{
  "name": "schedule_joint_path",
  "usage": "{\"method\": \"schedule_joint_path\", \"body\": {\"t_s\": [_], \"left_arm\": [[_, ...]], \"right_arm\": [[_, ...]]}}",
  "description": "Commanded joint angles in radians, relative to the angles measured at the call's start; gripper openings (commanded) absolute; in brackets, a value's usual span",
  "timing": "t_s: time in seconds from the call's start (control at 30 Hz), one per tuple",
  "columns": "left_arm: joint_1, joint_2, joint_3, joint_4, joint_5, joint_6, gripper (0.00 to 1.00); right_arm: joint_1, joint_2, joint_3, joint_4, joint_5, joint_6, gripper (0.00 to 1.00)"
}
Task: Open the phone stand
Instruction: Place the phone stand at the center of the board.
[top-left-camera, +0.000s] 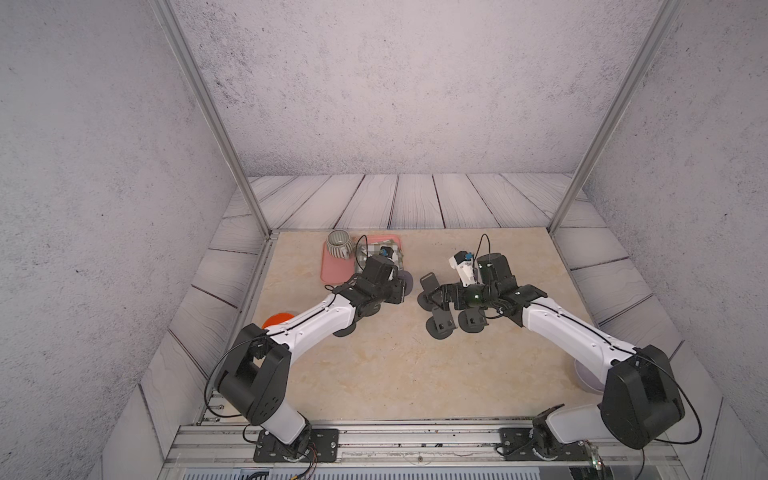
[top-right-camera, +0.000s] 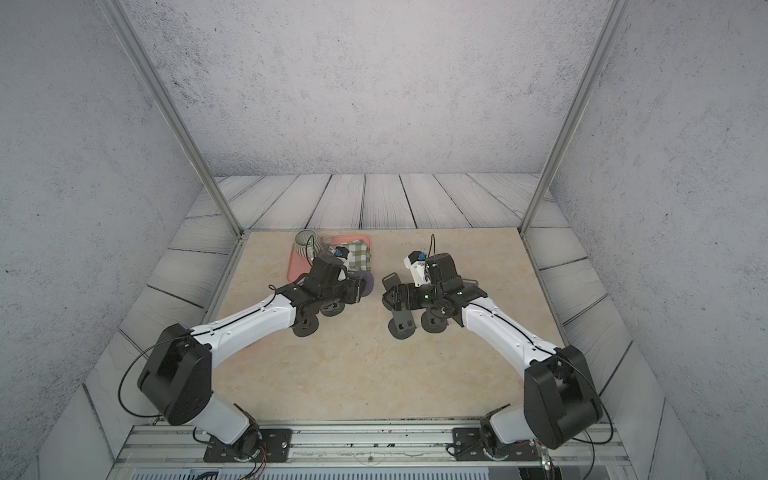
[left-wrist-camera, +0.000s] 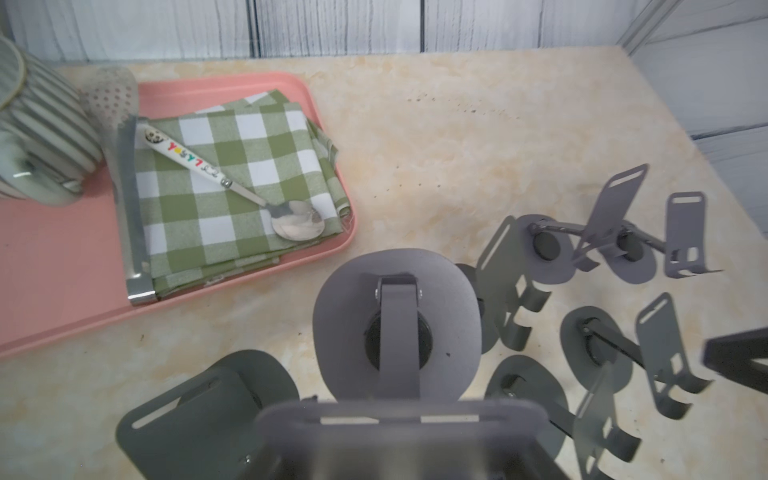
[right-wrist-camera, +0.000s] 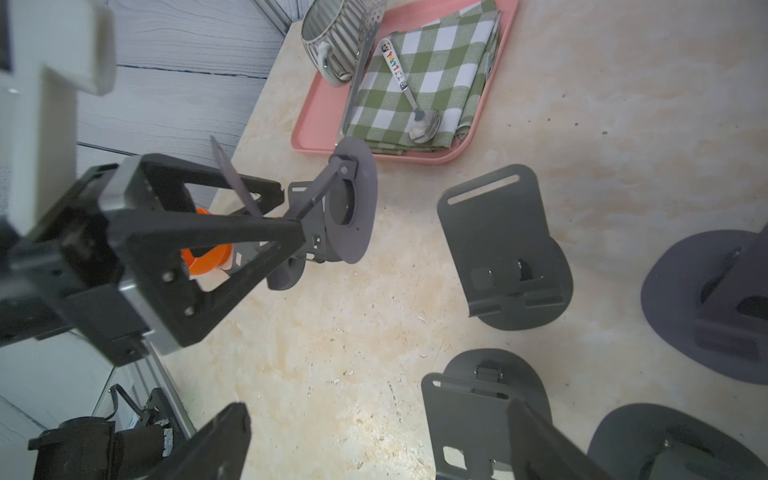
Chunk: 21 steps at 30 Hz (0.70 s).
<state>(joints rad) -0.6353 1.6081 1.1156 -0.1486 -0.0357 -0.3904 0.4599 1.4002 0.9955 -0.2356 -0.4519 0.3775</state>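
Marble tabletop (top-left-camera: 374, 374), phone stand (right-wrist-camera: 363, 199) clamped in left pincer (right-wrist-camera: 289, 210), right pincer (right-wrist-camera: 380, 415) spread apart

Soft, even, bright light, faint shadows; top views bow at edges; nearest phone stand (left-wrist-camera: 397, 374) blurs in left wrist view

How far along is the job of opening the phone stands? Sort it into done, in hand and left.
Done: several stands on the table, like this opened stand, have plates tilted up off their bases. In hand: the left hand pinches the plate of a lifted stand, its base swung away; the right hand is open and empty. Left: setting that one down, and perhaps the low-lying stand, which may be folded.
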Motion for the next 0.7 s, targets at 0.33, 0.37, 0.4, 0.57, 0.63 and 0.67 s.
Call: {"method": "schedule_joint_path", "body": {"t_s": [0.33,0.37,0.4,0.57,0.63,0.67], "left_arm": [[-0.001,0.261,0.236,-0.242,-0.069,-0.08,0.58],[-0.001,0.272,0.245,-0.252,-0.075,-0.085,0.58],[-0.001,0.283,0.254,-0.261,-0.08,-0.089,0.58],[-0.001,0.322,0.284,-0.278,-0.071,-0.096,0.58],[-0.001,0.336,0.301,-0.295,-0.074,-0.097,0.58],[-0.001,0.341,0.305,-0.297,-0.073,-0.097,0.58]], "right_arm": [[0.002,-0.043,-0.057,0.036,0.046,-0.008,0.99],[0.002,-0.043,-0.058,0.036,0.047,-0.007,0.99],[0.003,-0.043,-0.06,0.036,0.048,-0.008,0.99],[0.003,-0.043,-0.063,0.034,0.05,-0.011,0.99],[0.0,-0.043,-0.061,0.032,0.051,-0.013,0.99],[0.002,-0.043,-0.06,0.03,0.052,-0.014,0.99]]}}
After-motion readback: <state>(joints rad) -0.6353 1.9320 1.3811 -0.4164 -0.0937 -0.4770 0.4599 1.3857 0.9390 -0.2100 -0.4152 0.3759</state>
